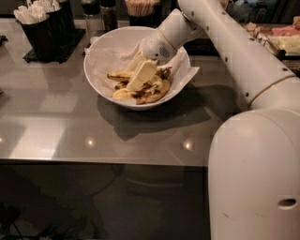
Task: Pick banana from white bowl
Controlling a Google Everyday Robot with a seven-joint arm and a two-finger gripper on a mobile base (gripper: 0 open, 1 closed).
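Observation:
The white bowl (101,86), lined with crumpled white paper, stands at the back middle of the grey table. Several yellow bananas with brown blotches lie in a pile in it. The longest, curved banana (157,95) lies along the front right of the pile. My gripper (142,75) reaches down into the bowl from the upper right and rests on top of the pile, just above and left of that banana. It hides the middle of the pile.
A black holder with white utensils (40,28) stands at the back left. Shakers (101,11) and a cup of wooden sticks (140,7) stand behind the bowl. Food trays (281,42) are at the back right. My white base (255,178) fills the lower right.

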